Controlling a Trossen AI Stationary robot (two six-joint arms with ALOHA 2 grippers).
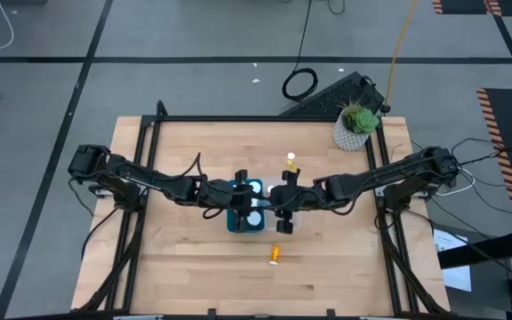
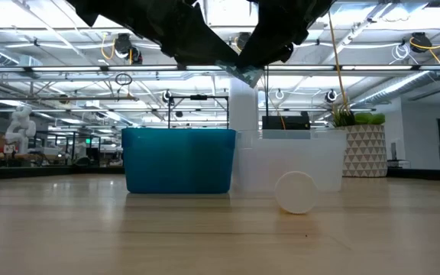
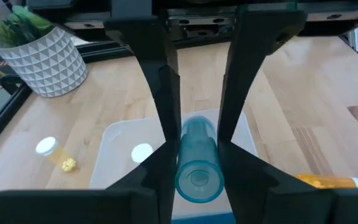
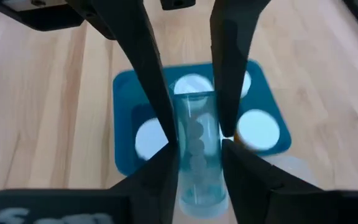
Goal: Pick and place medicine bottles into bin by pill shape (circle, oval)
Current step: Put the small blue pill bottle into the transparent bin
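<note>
We found both arms meeting over the middle of the table. The left gripper and the right gripper each had its fingers pressed against the sides of the same teal bottle, one at each end, so both looked clamped on it. The bottle hung in the air above the two bins. The blue bin, with several white caps in it, showed beneath it in the right wrist view. The clear bin, with one white cap in it, showed beneath it in the left wrist view.

We judged this to be a handover. To do it well, only one gripper should let go, and only once the other's grip was plainly firm. That way the slim bottle would neither twist nor drop between the bins. Through the wall of the bottle the pills looked round to us, though we could not be sure. The carrying arm should therefore settle which bin takes circles before lowering. It should release low inside the rim, clear of the caps. An orange bottle lay on its side nearer the front edge, waiting its turn.
</note>
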